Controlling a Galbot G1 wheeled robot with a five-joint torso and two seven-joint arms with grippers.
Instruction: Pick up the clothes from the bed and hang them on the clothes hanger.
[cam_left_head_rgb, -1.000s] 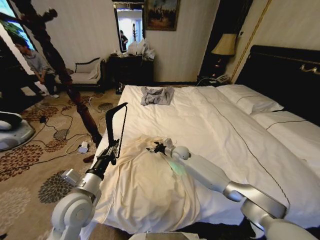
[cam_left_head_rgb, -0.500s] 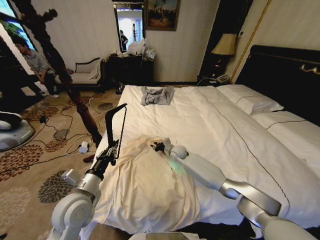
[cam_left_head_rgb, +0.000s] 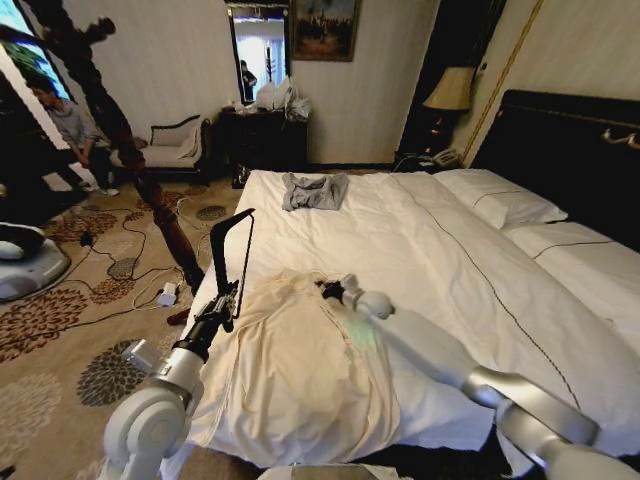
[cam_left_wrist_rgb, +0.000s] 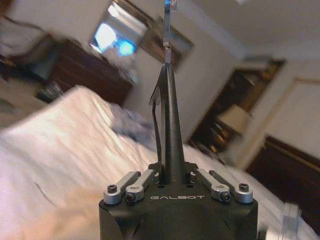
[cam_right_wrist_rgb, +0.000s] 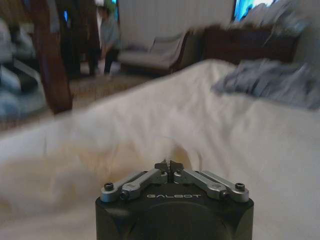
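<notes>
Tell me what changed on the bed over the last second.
The right tool slid a little to the robot's right and slightly toward the headboard along the top edge of the cream shirt, fingers closed, rising a little. The shirt lies spread on the bed much as before. The left tool kept the black hanger upright beside the bed, unchanged. The grey garment has not moved.

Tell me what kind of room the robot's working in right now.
Probably a hotel bedroom: a wide white bed with a tall dark headboard, a bedside lamp, and patterned carpet with an armchair by the wall.
</notes>
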